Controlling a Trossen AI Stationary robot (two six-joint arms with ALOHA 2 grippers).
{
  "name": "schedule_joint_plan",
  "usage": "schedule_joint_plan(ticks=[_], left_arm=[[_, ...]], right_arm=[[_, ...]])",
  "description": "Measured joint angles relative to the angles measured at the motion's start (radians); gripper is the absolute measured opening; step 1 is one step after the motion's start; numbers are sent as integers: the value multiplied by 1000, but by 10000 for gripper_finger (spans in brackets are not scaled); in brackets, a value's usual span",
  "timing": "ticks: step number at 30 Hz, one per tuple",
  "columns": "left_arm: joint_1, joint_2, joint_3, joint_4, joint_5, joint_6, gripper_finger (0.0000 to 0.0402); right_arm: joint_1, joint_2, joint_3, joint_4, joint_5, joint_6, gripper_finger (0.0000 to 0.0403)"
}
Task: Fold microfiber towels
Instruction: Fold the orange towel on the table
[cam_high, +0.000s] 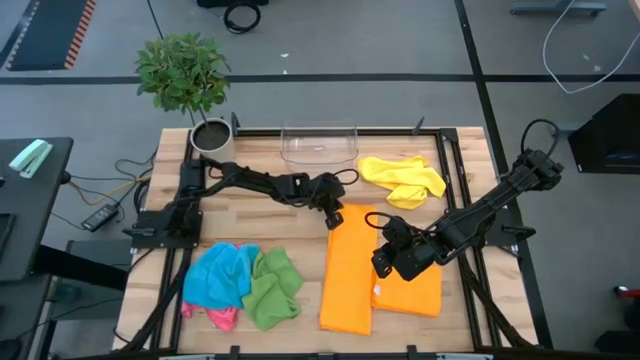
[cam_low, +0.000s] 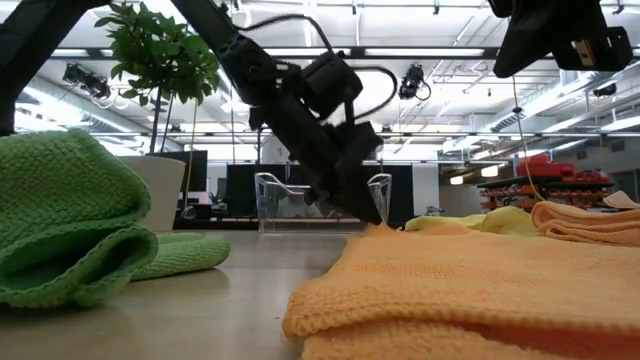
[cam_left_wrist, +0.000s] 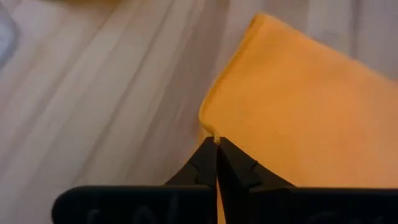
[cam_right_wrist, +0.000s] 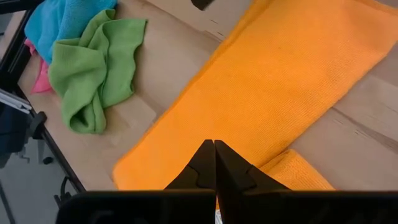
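Note:
A long folded orange towel (cam_high: 350, 268) lies flat on the table's middle, partly over a second folded orange towel (cam_high: 415, 292). My left gripper (cam_high: 335, 218) is down at the long towel's far left corner, shut on its edge. My right gripper (cam_high: 385, 262) hangs shut above the same towel (cam_right_wrist: 267, 81), well clear of it and holding nothing. A crumpled yellow towel (cam_high: 403, 180) lies at the far right. Blue (cam_high: 220, 275), green (cam_high: 272, 290) and pink (cam_high: 222, 318) towels lie heaped at the near left. My left gripper pinches the long orange towel's edge at its far left corner (cam_left_wrist: 214, 134) between its two fingertips. The fingers slant down from the table's far left side. The towel lies flat on the table, only a small nub of cloth showing between the tips (cam_low: 378, 222).
A clear plastic bin (cam_high: 320, 143) stands at the far edge behind the left gripper. A potted plant (cam_high: 185, 75) in a grey pot (cam_high: 212, 135) stands at the far left corner. Bare wood (cam_high: 275, 225) lies between the heap and the orange towel.

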Motion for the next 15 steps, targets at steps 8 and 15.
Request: schedule_joint_plan(ticks=[8,15], left_arm=[[-26,-95,1,-113,-9,-67,5],[-35,-141,1,-268,-95,-59,5]], right_arm=[[-5,0,0,-9,0,-3,1],[-29,0,0,-17,3,-39,1]])
